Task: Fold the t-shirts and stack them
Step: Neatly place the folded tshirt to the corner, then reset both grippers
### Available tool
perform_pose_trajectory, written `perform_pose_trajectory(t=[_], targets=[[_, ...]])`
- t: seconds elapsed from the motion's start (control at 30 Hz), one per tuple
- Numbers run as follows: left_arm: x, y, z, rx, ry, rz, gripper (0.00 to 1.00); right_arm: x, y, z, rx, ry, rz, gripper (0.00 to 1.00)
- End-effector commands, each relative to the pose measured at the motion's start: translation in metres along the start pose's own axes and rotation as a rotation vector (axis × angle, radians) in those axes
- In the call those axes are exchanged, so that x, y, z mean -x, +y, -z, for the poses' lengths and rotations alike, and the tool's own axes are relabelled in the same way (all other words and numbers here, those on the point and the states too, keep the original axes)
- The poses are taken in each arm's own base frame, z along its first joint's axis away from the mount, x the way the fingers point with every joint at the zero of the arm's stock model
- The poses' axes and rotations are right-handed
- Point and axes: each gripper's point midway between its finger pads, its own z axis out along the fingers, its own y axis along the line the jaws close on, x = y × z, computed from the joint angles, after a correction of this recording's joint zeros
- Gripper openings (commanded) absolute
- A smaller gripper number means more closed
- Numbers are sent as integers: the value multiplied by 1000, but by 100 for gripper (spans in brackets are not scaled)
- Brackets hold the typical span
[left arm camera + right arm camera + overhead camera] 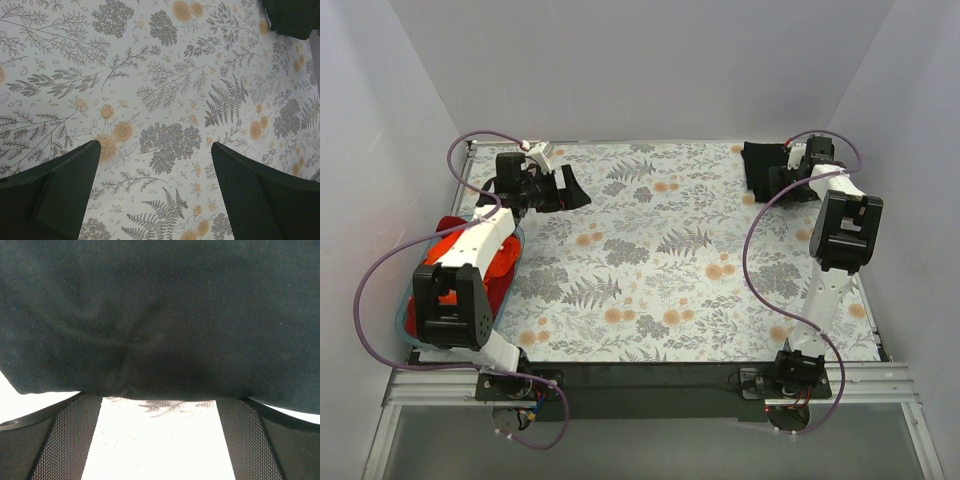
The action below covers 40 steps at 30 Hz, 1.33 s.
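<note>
At far-right corner of the table we see the black t-shirt [758, 165], folded into a flat dark rectangle on the floral tablecloth [660, 260]. Right gripper [159, 407] sits just beside it. In the wrist view, the cloth fills the whole upper frame as a fine knit with soft creases and a lower edge sagging across both fingertips. Jaws stand wide apart, nothing clamped. We can't tell whether the pads touch the fabric.

Orange-red t-shirts [502, 268] lie heaped in the teal basket [400, 315] at the table's left edge, well apart from the black one. The left arm [470, 250] stretches right over the basket and hides most of the pile, so we can't count the shirts.

Left gripper [155, 147] hangs over bare tablecloth near the far-left corner, fingers spread wide w/ nothing between them; its wrist cam catches a corner of the black shirt at top right. A purple cable [365, 290] loops out beside the basket.
</note>
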Motion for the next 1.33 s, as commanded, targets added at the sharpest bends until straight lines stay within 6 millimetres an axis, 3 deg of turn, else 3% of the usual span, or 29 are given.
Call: perform_pose_trajectory(t=[0.0,0.13,0.23,0.33,0.37,0.43,0.47,0.5,0.6,0.63,0.7,0.8,0.83,0.87,1.03,1.07,1.1,1.17,1.2,1.3], targets=[[14,-7,4,-22,-22,-11,93,-22,-3,-19,2,78,9,98],[16,-6,3,-18,-24,-13,93,-20,0,-21,8,75,-5,98],[18,-9,4,-27,-17,-13,93,-14,3,-6,22,61,8,98],[26,-18,7,-64,-9,-39,93,3,9,30,44,2,46,98],[28,-17,5,-63,-4,-35,93,17,11,56,40,-46,66,98],[42,-22,7,-67,-1,-67,93,26,18,81,64,-81,78,98],[41,-16,-1,-59,28,-51,93,37,21,105,63,-126,88,98],[54,-22,3,-58,31,-52,93,37,28,117,87,-137,96,98],[54,-19,-4,-67,79,-37,93,41,45,156,134,-194,122,99],[54,-20,-3,-68,82,-24,93,34,56,171,161,-192,131,99],[51,-21,-1,-66,83,-9,93,25,74,184,225,-189,133,98],[35,-15,4,-34,87,-8,93,-5,113,200,315,-169,144,98],[19,-8,4,-17,108,0,93,-9,131,213,344,-189,168,98],[11,-3,5,11,112,0,93,-33,147,206,398,-143,162,98],[-20,3,24,50,129,-44,93,-89,206,208,521,-66,227,99],[-31,5,26,62,142,-38,93,-90,211,212,525,-93,231,98],[-33,10,28,89,126,-40,93,-103,214,208,529,-73,228,98],[-32,7,38,109,80,-45,93,-108,221,211,538,-81,243,98],[-41,10,39,114,87,-41,93,-109,222,211,539,-85,242,98],[-41,5,46,108,73,-49,93,-105,219,213,516,-104,253,98]])
